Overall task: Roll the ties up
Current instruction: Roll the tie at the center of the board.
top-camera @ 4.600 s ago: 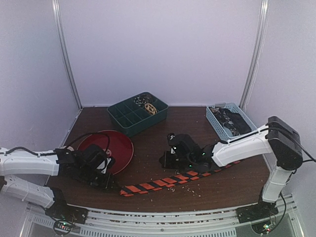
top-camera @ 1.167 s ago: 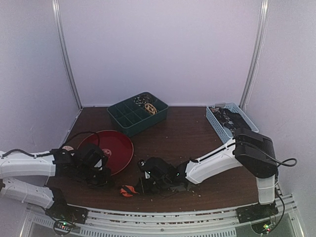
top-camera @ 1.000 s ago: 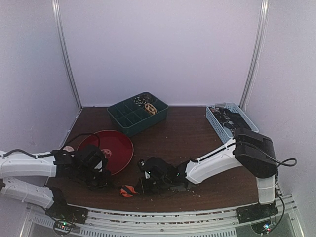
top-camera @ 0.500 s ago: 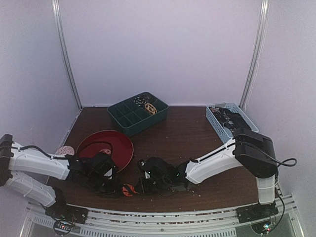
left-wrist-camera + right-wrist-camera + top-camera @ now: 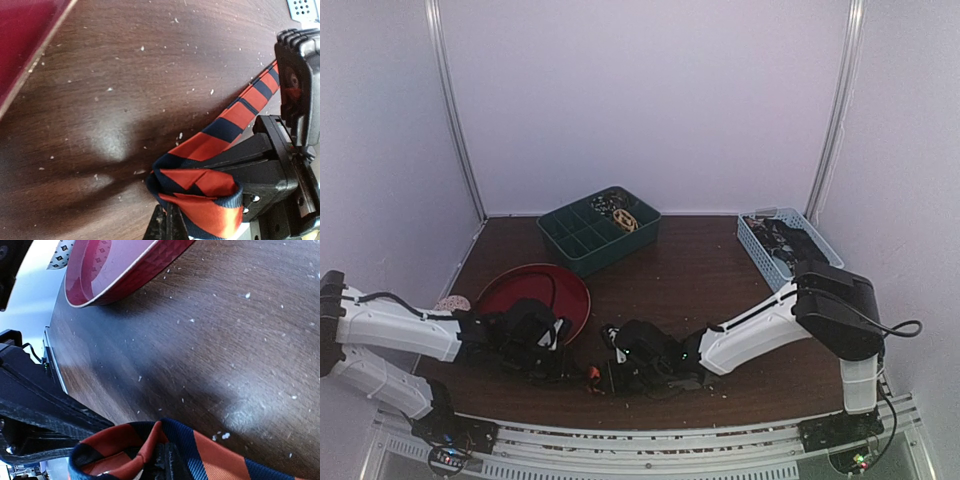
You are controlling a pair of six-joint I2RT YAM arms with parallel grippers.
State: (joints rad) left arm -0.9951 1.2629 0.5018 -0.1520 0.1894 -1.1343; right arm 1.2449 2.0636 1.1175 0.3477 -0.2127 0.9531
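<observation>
- Loosely coiled, the tie is striped orange-red and navy.
- It is pinched by the right gripper's closed fingers.
- The left gripper is shut against it.

Here's the striped tie, orange-red with dark navy bars, bunched into a loose, lopsided coil standing on its edge at the near edge of the table. The folds are slack and uneven, with open loops showing. One unrolled stretch trails off it, lying flat on the wood and running diagonally away. From above, only a scrap of orange shows. At the back, a tan coil sits beside a dark patterned coil in the green bin. Dark patterned ties lie heaped in the blue basket, too tangled to count.
</observation>
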